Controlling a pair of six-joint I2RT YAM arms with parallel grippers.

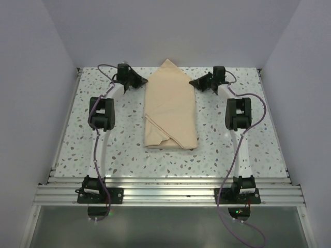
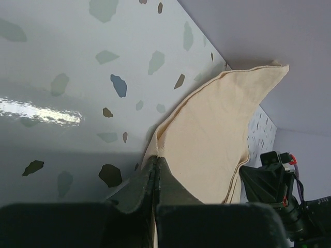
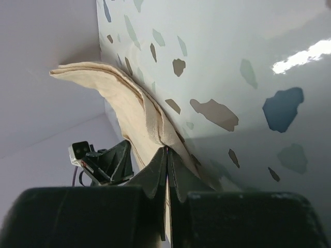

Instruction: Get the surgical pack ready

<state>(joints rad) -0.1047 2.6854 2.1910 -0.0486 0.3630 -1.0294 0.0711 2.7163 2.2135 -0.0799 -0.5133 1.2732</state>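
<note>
The folded tan-beige cloth wrap sheet (image 1: 170, 111) is laid centrally on the speckled white table (image 1: 103, 150). It is judged soft, light and limp, and best taken at its layered edges. The left gripper (image 1: 145, 81) and right gripper (image 1: 192, 82) are pressed shut at its far shoulders; a pinch cannot be confirmed.

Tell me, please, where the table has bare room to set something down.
Bare table lies between the wrap sheet and the near rail, and outside the left arm and right arm. The far middle is crowded: the left claw and right claw are shut on the wrap sheet there.
</note>
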